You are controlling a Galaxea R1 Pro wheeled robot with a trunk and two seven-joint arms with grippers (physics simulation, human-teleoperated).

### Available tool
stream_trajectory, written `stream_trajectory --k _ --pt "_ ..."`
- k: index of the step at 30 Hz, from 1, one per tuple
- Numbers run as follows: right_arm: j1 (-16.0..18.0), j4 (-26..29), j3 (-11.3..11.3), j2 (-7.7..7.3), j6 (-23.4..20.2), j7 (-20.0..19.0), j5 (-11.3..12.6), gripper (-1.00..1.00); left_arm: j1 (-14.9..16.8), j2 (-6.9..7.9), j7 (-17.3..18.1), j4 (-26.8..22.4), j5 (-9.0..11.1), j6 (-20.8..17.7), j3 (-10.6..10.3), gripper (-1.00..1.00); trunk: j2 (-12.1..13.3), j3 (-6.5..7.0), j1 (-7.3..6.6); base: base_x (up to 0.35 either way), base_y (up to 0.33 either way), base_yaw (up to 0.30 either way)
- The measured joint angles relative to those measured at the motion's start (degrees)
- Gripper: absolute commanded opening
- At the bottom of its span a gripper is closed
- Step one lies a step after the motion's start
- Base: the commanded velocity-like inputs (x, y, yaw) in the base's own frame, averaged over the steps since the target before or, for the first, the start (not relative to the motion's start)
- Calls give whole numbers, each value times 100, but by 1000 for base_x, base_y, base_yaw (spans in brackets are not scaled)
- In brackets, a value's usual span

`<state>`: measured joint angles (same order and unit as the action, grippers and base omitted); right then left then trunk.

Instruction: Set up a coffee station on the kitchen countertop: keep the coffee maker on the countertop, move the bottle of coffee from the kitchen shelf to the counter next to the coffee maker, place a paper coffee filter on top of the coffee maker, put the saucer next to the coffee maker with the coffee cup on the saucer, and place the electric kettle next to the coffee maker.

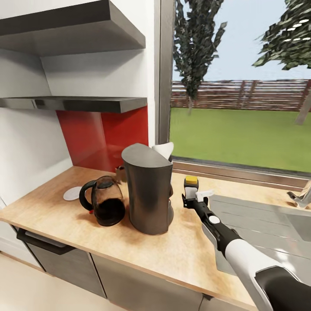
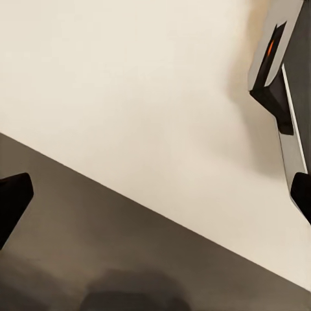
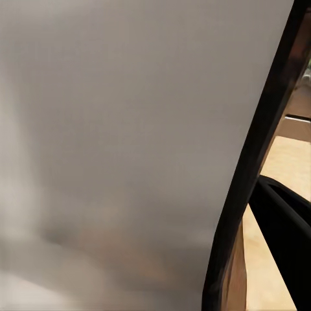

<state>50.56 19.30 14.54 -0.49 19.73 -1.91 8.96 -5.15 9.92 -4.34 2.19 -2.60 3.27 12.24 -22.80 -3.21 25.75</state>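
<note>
The right gripper [image 1: 191, 195] holds the bottle of coffee [image 1: 191, 185] with its jaws shut on it, low over the bench [image 1: 181, 255], just beside the coffee maker [image 1: 149, 190]. If the jaws let go while the bottle is tilted, it could tip over; if the arm swings, it could bump the coffee maker and knock off the paper coffee filter [image 1: 163, 150]. The left gripper's fingers [image 2: 13, 201] look wide apart, holding nothing. I count one bottle; one coffee maker; one filter; one electric kettle [image 1: 105, 202]; one saucer [image 1: 72, 193]; two shelves [image 1: 73, 103].

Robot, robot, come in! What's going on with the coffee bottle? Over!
Right gripper shut on bottle of coffee, beside coffee maker. Left gripper open, empty. Electric kettle and saucer on countertop. Nothing blocking.
</note>
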Motion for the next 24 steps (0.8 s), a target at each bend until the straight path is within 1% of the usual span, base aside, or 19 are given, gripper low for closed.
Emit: stream_trajectory --k 5,7,10,13,17,24 --pt "0 -29 -6 0 0 0 2 -100 0 0 0 -4 1 -2 -1 100 0 0 0 0 0 0" --pt "-1 -152 -3 5 26 0 4 -100 0 0 1 -4 1 -7 0 100 1 -1 0 0 50 0" --pt "-1 -267 4 22 234 0 1 -100 0 0 -1 -4 5 -8 2 100 1 0 0 0 170 0" --pt "-3 -422 6 93 380 0 0 -100 1 -3 -1 0 2 -9 6 100 0 0 0 0 69 0" --pt "-2 -452 -3 111 406 0 2 -100 1 0 2 5 -2 -9 4 100 0 0 0 10 6 0" --pt "-3 -453 -5 104 411 0 -3 -100 1 1 -8 -3 -2 -7 7 100 0 0 0 84 0 0"
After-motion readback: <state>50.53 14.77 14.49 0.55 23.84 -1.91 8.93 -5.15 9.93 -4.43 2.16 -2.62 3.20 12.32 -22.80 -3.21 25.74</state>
